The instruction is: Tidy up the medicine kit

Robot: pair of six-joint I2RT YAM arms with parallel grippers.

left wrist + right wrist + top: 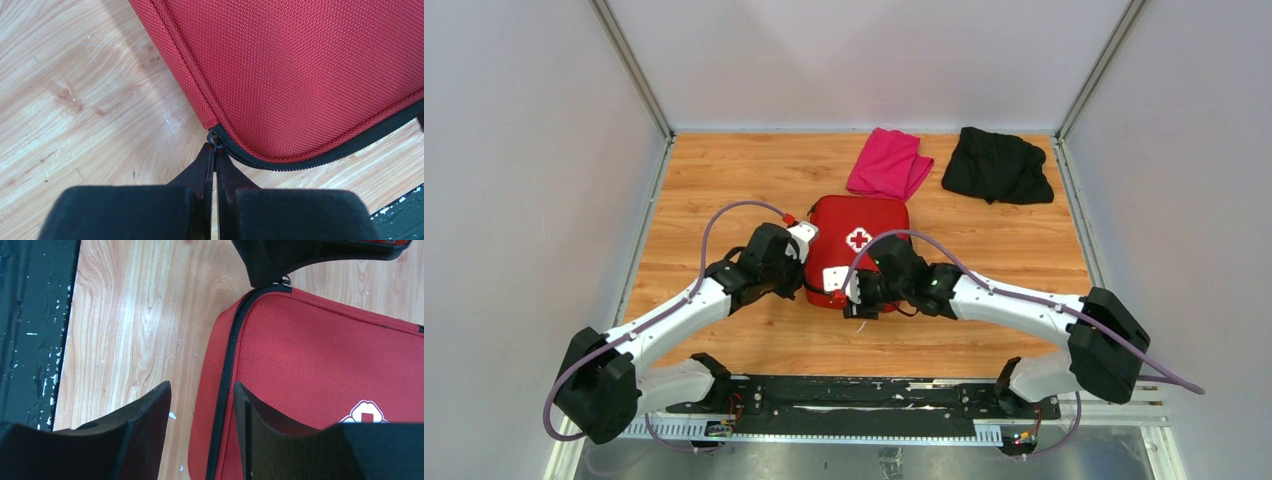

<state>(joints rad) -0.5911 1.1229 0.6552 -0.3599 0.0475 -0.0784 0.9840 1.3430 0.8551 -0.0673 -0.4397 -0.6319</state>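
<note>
We see a wooden table (pixel 724 180) with pale plank grain, walled on three sides. The red medicine kit (pixel 858 240) lies flat near its middle, white cross facing up. Toward the far edge lie a folded pink cloth (pixel 889 163), just beyond the kit, and a crumpled black cloth (pixel 997 165) to its right, near the corner.

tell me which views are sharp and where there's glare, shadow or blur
Top external view: evenly lit, sharp, only soft shadows under the arms beside the medicine kit. Left wrist view: kit weave crisp, left gripper shut on the zipper pull blurs dark up close. Right wrist view: right gripper soft-edged, pale sheen on the table wood.
</note>
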